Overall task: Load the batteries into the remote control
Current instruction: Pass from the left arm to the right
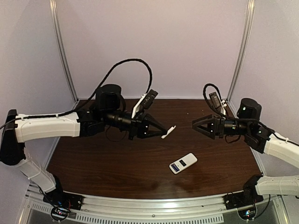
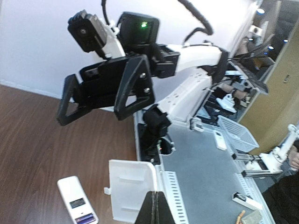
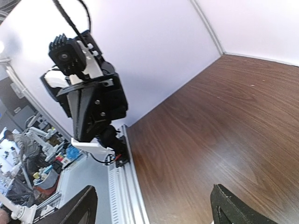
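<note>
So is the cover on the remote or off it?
Off. The left gripper holds the cover pinched in the air, apart from the remote, which lies on the table.

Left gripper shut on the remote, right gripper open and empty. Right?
No: the left gripper is shut on the thin white cover piece; the remote control lies on the table, per the top external view. The right gripper is open and empty.

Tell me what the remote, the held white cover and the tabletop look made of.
Remote control: probably white plastic; smooth moulded shell.
Cover: thin white plastic, with moulded ribs and a clip tab.
Tabletop: dark wood or wood-look laminate; grain lines, glossy reflections.
</note>
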